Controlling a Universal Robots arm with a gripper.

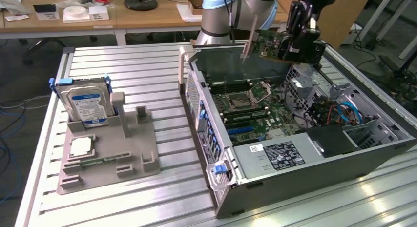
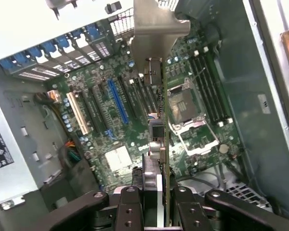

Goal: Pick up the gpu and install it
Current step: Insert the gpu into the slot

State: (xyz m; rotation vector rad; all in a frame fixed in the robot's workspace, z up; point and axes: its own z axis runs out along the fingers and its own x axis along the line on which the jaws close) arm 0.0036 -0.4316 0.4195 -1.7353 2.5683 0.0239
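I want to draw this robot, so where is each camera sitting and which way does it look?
Exterior view: off the arm, high beside the table, looking down at the open computer case and the hard drive; the arm and its gripper, holding the gpu over the case, show.
Wrist view: on the wrist, looking down along the gripper into the case at the motherboard; the gripper's dark body shows, clamped on the gpu.
Shared: gpu, gripper, motherboard, case.
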